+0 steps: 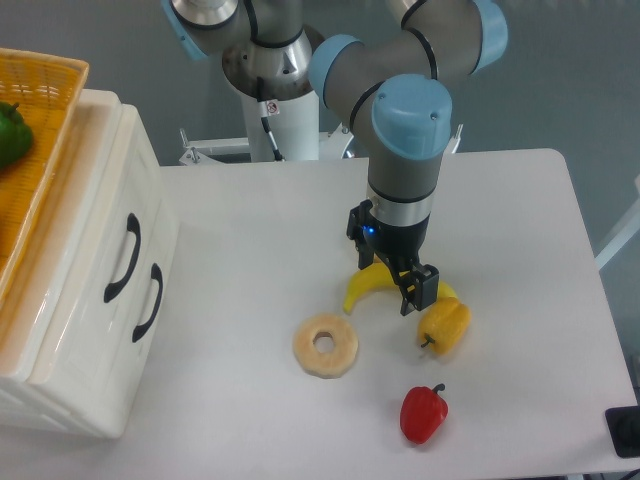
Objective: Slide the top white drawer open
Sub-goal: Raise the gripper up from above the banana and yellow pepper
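Observation:
The cream-white cabinet stands at the table's left edge. Its top white drawer (118, 190) is pushed in, with its curved black handle (122, 258) on the front. The lower drawer's handle (148, 302) sits just to the right of it. My gripper (391, 268) hangs near the table's middle, far to the right of the cabinet. It points down over a yellow banana (368, 287). Its black fingers (421, 288) are spread, so it is open and holds nothing.
An orange wicker basket (48, 80) with a green pepper (10, 133) rests on top of the cabinet. A pale doughnut-shaped ring (325, 346), a yellow pepper (446, 327) and a red pepper (423, 413) lie on the table near the gripper.

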{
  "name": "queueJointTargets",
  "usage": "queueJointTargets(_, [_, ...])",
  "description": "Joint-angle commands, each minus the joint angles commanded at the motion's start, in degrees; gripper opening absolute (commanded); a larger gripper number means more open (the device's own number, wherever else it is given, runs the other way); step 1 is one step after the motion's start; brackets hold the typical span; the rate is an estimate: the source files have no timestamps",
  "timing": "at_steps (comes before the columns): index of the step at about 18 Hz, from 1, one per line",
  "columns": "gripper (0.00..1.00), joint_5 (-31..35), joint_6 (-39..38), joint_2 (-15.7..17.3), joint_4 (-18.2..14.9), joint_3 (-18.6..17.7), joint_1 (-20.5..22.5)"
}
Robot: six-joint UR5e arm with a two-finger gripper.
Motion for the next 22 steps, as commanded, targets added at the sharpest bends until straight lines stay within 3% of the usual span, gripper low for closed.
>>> queueJointTargets(5, [1.00,2.02,-0.44,0.26,0.62,0.09,0.09])
queueJointTargets(11, [1.00,2.37,-1.66,0.44,0.62,-2.72,0.35])
queueJointTargets(14, [1.00,2.37,-9.64,0.97,0.62,-3.87,0.00])
queueJointTargets(22, [1.00,2.38,-25.11,1.76,-0.26,-3.78,-5.71])
